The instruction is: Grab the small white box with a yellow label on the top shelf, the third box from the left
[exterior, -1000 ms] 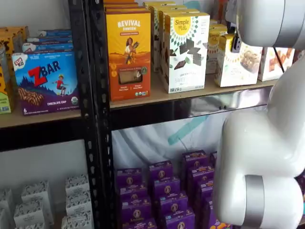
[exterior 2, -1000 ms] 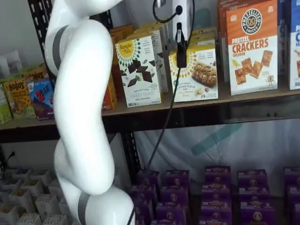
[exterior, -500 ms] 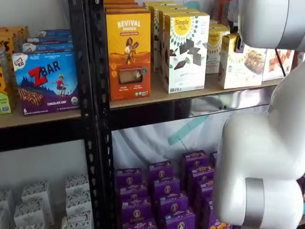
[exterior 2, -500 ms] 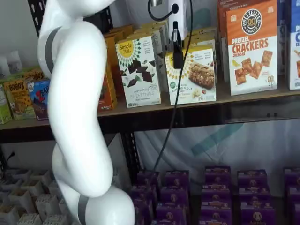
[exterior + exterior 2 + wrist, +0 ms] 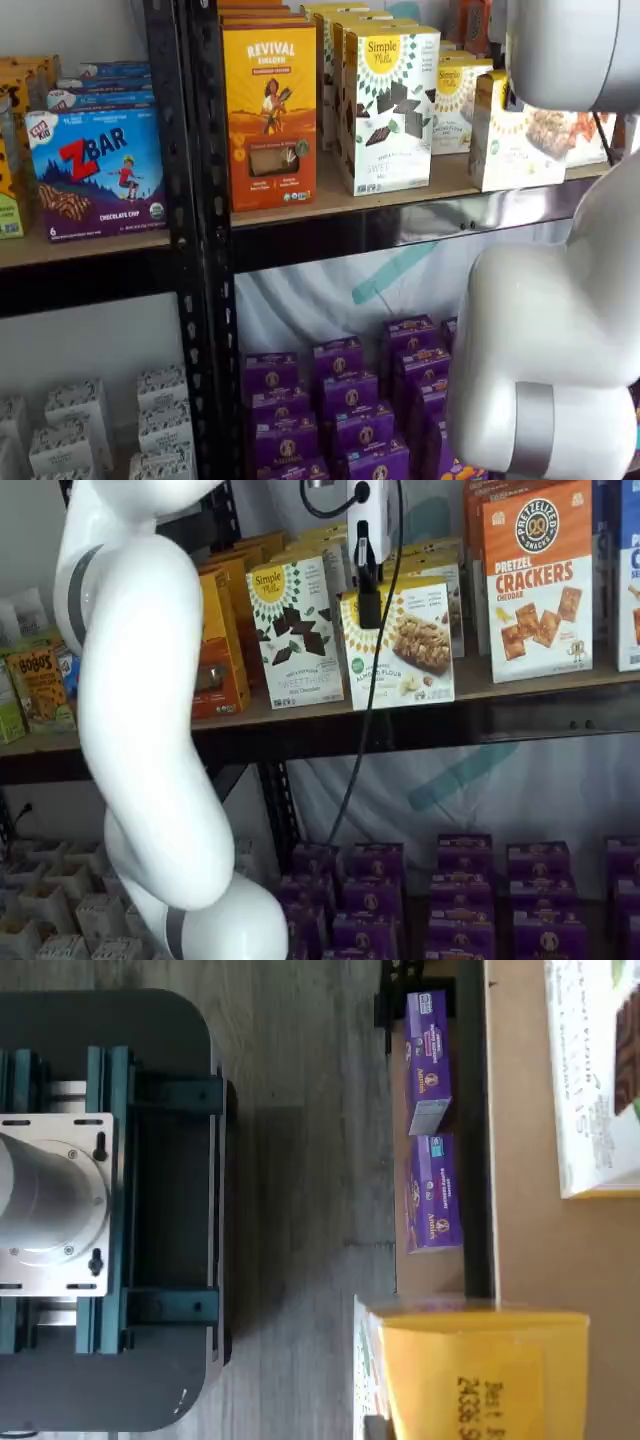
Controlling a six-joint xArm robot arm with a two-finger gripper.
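Wrist view: yellow top flap of the small white box (image 5: 487, 1375) close under the camera, past the top shelf (image 5: 525, 1260) front rail.
Shelf views: gripper (image 5: 368, 585) clamped on the box (image 5: 400, 645), which hangs forward of the rail, tilted, beside the taller chocolate-pattern carton (image 5: 296, 630); box also visible (image 5: 520, 130).
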